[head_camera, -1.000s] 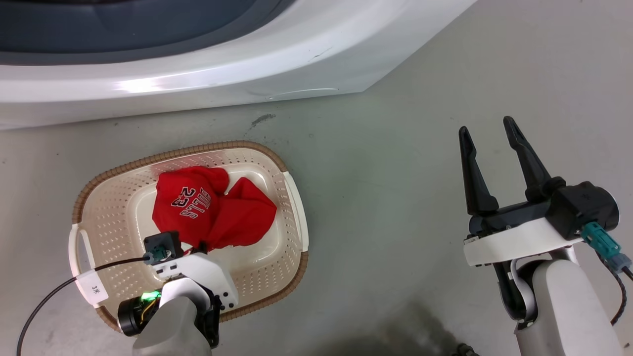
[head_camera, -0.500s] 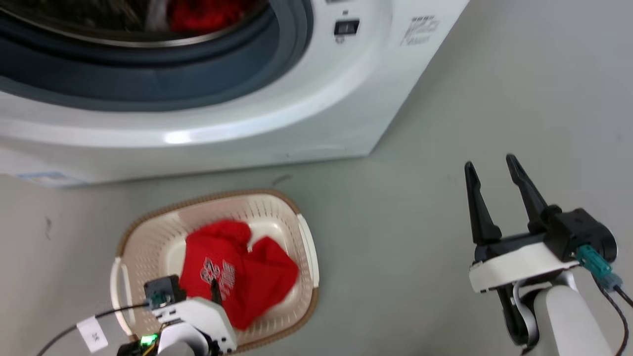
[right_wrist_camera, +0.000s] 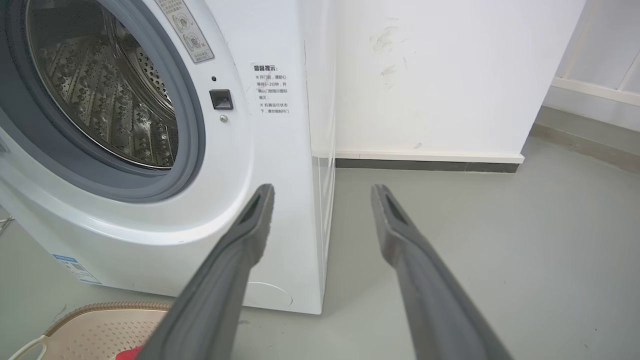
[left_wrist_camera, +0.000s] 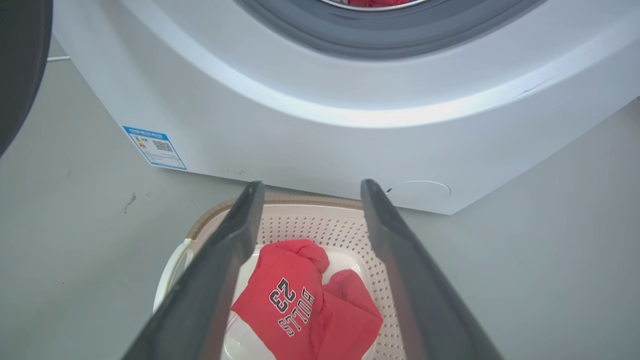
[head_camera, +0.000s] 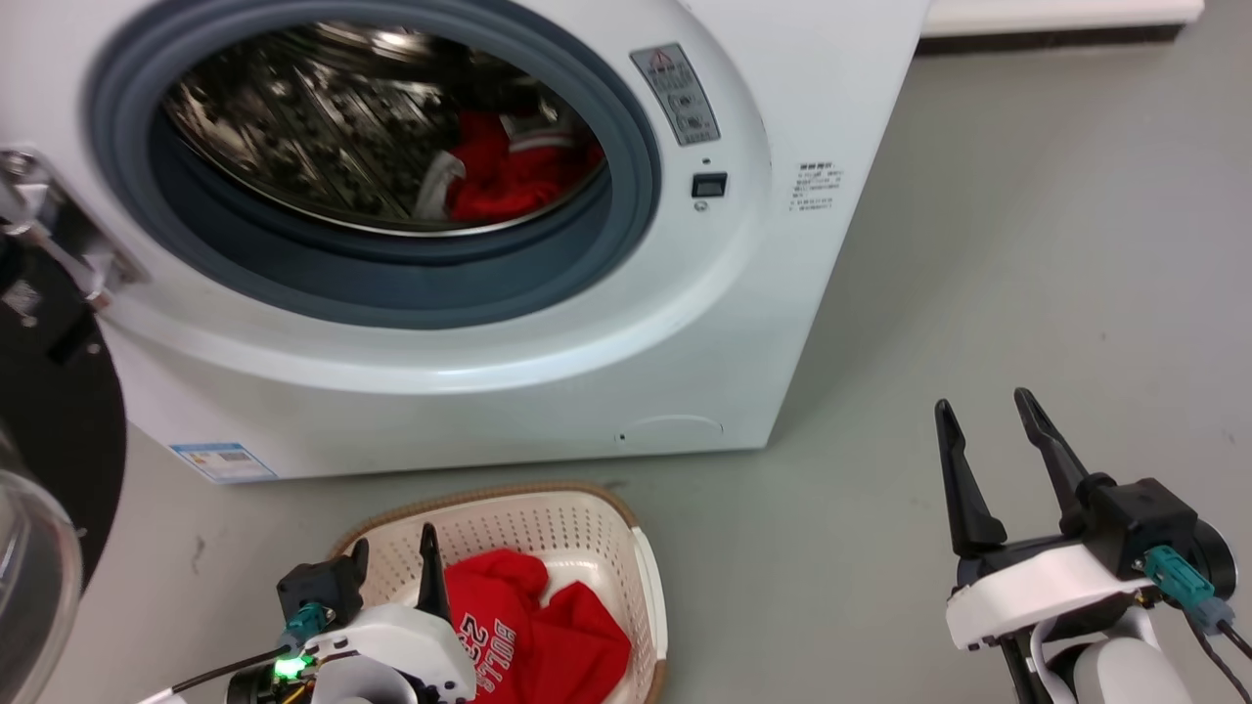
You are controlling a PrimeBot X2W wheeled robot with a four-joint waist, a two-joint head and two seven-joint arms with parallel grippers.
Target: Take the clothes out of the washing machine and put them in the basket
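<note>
The white washing machine (head_camera: 743, 293) stands with its door open, and red clothes (head_camera: 514, 166) with white trim lie in the steel drum (head_camera: 323, 137). On the floor in front sits the cream basket (head_camera: 587, 528) holding a red garment (head_camera: 548, 636) with white lettering, seen too in the left wrist view as the garment (left_wrist_camera: 305, 305) in the basket (left_wrist_camera: 325, 225). My left gripper (head_camera: 394, 559) hovers open above the basket's near side, empty. My right gripper (head_camera: 983, 422) stands open and empty over bare floor to the right of the machine (right_wrist_camera: 260, 165).
The round glass door (head_camera: 39, 508) hangs open at the far left. Grey floor (head_camera: 1027, 244) stretches to the right of the washer. A white wall with a dark skirting (right_wrist_camera: 425, 165) runs behind. The basket's corner (right_wrist_camera: 90, 320) shows low in the right wrist view.
The head camera has tilted upward, bringing the drum and the clothes inside into view. My left gripper has lifted off the red garment, which stays in the basket. The right gripper stays open.
</note>
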